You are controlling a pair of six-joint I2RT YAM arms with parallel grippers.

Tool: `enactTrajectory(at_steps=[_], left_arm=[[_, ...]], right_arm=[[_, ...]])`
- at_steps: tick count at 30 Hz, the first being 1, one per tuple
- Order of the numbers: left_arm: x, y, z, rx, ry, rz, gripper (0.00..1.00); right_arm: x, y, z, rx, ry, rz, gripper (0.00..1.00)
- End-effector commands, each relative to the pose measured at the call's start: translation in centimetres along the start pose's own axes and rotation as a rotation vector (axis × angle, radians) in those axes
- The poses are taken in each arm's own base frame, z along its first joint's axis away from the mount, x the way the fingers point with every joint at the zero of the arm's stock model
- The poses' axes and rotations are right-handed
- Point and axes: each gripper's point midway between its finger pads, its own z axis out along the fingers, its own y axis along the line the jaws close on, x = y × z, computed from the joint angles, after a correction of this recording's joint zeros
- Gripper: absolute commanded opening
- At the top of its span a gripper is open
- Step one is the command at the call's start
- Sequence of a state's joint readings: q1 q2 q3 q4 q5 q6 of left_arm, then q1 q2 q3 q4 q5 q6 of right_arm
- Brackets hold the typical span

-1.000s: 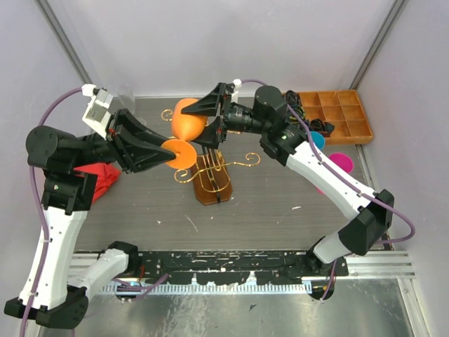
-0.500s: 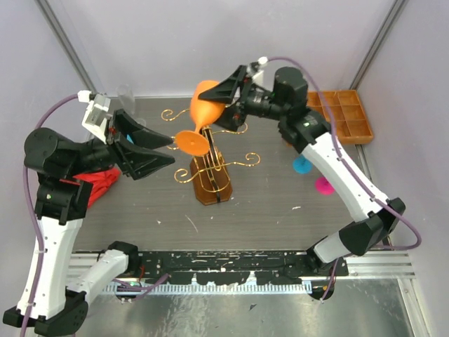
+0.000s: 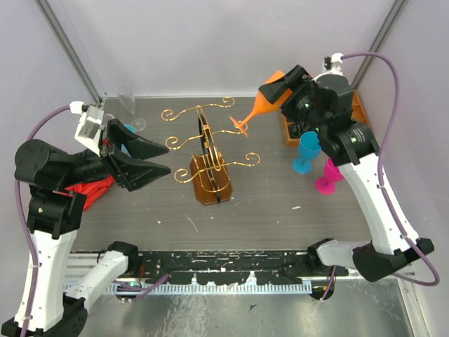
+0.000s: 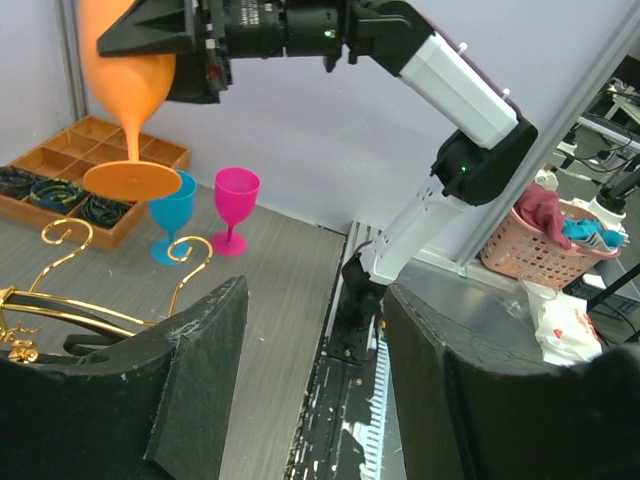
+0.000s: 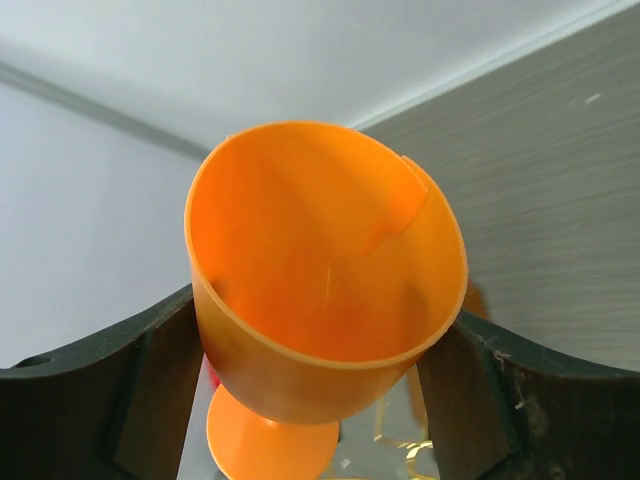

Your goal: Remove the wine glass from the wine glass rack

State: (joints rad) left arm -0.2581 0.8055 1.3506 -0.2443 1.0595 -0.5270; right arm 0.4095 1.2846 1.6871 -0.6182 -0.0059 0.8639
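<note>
The orange wine glass (image 3: pixel 254 112) has been lifted clear of the wine glass rack (image 3: pixel 208 163) and carried toward the upper right of the top view. There it is held tilted, gripped by its bowl in the right tool (image 3: pixel 269 93). The left tool (image 3: pixel 168 156), spread wide and empty, stays at the left of the rack. Removal is judged essentially done; only setting down on the counter (image 3: pixel 280 203) remains.
</note>
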Motion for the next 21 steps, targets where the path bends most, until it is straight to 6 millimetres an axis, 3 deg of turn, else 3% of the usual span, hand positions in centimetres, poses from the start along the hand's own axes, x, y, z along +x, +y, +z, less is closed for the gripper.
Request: enactTrajectory(at_steps=[1, 6, 12, 21], left_arm=[[-0.3, -0.5, -0.3, -0.007, -0.004, 0.014, 0.63], [-0.1, -0.2, -0.2, -0.014, -0.009, 0.000, 0.63], [0.0, 0.2, 0.0, -0.014, -0.020, -0.022, 0.62], [0.2, 0.0, -0.2, -0.026, -0.020, -0.031, 0.62]], right_arm=[[-6.3, -2.3, -3.4, 0.152, -0.308, -0.193, 0.68], [-9.1, -5.0, -5.5, 0.293, -0.463, -0.323, 0.68], [-7.4, -8.8, -4.0, 0.362, -0.468, -0.419, 0.64], [-5.4, -12.5, -0.8, 0.393, -0.486, -0.551, 0.64]])
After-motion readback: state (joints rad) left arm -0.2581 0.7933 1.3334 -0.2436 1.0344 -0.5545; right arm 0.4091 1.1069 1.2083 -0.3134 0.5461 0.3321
